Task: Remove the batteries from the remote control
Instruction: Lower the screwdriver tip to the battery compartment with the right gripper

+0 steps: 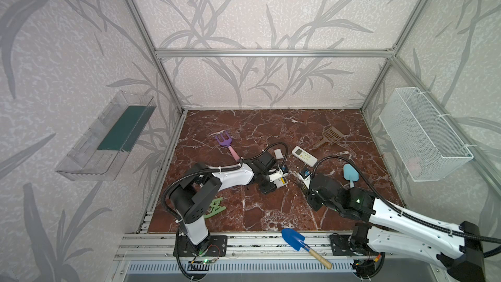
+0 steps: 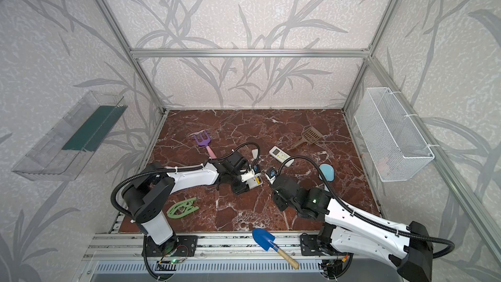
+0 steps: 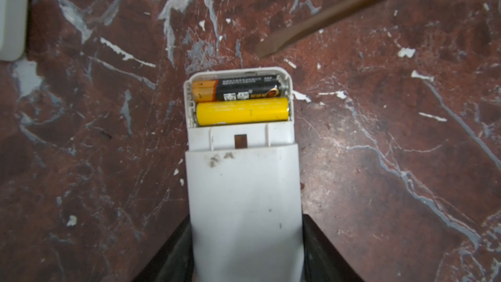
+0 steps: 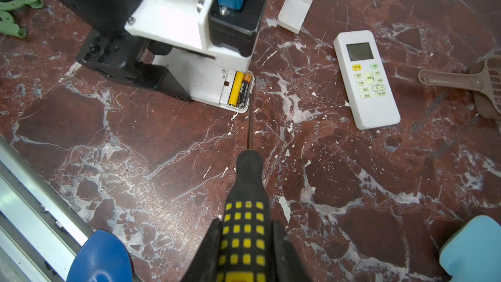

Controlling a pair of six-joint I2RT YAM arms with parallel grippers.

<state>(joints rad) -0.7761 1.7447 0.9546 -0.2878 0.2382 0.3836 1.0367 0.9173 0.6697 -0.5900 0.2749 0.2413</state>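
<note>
My left gripper [image 3: 246, 222] is closing on a white remote control [image 3: 244, 185] that lies back-up on the marble floor, also visible in a top view [image 1: 282, 182]. Its battery bay is open. Two batteries lie side by side in it, a yellow one [image 3: 241, 111] and a black-and-orange one [image 3: 238, 89]. My right gripper [image 4: 246, 225] is shut on a black-and-yellow screwdriver [image 4: 245, 207]. The screwdriver's blade tip [image 4: 251, 93] sits right at the remote's end edge beside the black-and-orange battery. I cannot tell whether it touches.
The white battery cover [image 4: 294, 12] and a second white remote [image 4: 366, 80], face-up, lie nearby. Around them are a purple rake [image 1: 226, 142], brown scoop [image 1: 329, 136], light-blue scoop [image 1: 350, 173], green hanger [image 1: 215, 207] and blue shovel [image 1: 298, 241]. A wire basket [image 1: 423, 131] hangs on the right wall.
</note>
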